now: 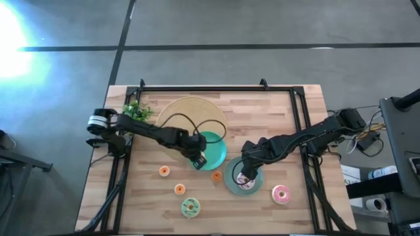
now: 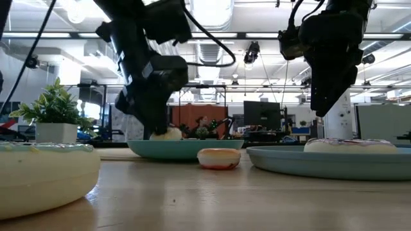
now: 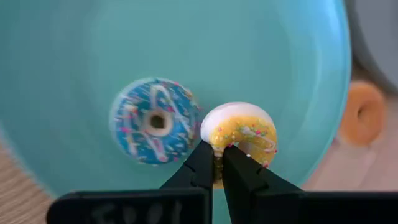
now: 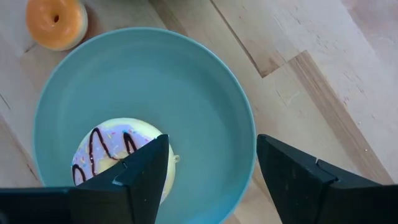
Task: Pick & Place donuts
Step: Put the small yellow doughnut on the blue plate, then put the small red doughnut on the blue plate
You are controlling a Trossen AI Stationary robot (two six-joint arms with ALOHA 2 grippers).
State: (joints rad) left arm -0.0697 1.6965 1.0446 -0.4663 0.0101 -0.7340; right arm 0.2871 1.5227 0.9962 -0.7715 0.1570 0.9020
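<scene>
Over the teal plate (image 1: 216, 149) near the table's middle, the left gripper (image 3: 216, 163) has its fingers pinched on the rim of a small yellow donut (image 3: 241, 132) with sprinkles; the donut sits on that plate's surface, close to its edge. Just beside it on the same plate lies a blue donut (image 3: 155, 121) with white stripes and sprinkles, apart from the fingers. Beyond the plate's rim an orange donut (image 3: 364, 113) rests on the wooden table (image 1: 295, 131).

Above the second teal plate (image 4: 205, 99), the right gripper (image 4: 211, 165) hangs with its fingers spread wide and nothing between them. Below it, a white donut (image 4: 109, 146) with dark purplish stripes lies flat on this plate, partly hidden by one finger. The same small orange donut (image 4: 57, 22) lies on the wood just outside the plate's rim.

From above, the two plates lie near each other, the second (image 1: 231, 178) towards the table's front. Two more small orange donuts (image 1: 164, 171) (image 1: 179, 189) lie well apart on the bare wood to the left arm's side, with a green-frosted donut (image 1: 190, 208) near the front edge. A pink-frosted donut (image 1: 281, 193) lies beside the second plate, on the right arm's side. A tan woven disc (image 1: 187, 111) lies behind the first plate, partly under it, and a small potted plant (image 1: 136, 110) stands at the far left corner
</scene>
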